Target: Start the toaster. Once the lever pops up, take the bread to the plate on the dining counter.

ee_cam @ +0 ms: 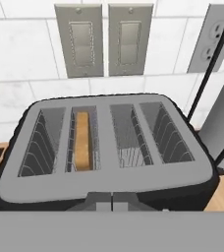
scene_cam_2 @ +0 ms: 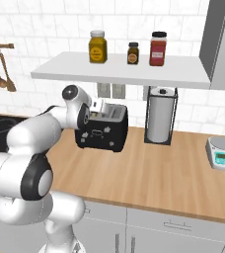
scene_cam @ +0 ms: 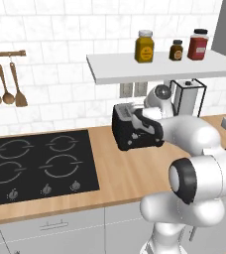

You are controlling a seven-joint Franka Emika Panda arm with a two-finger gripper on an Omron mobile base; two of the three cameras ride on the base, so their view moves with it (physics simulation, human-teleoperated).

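The black four-slot toaster (scene_cam: 127, 135) (scene_cam_2: 104, 132) stands on the wood worktop by the tiled wall. In the hand view I look down on its grey top (ee_cam: 109, 179). The bread (ee_cam: 83, 140) sits low in the second slot from the left, only its tan edge showing. My gripper (ee_cam: 112, 201) is shut, its two fingertips pressed together at the toaster's near top edge. From the left base view the gripper (scene_cam: 141, 123) hangs over the toaster's right end. I cannot tell if the fingers touch a lever. The plate and the dining counter are out of view.
A black hob (scene_cam: 35, 166) lies left of the toaster. A paper towel holder (scene_cam_2: 160, 116) stands to its right, and a kitchen scale (scene_cam_2: 222, 152) further right. A white shelf (scene_cam_2: 119, 69) with three jars hangs above. Two switch plates (ee_cam: 104, 39) are behind.
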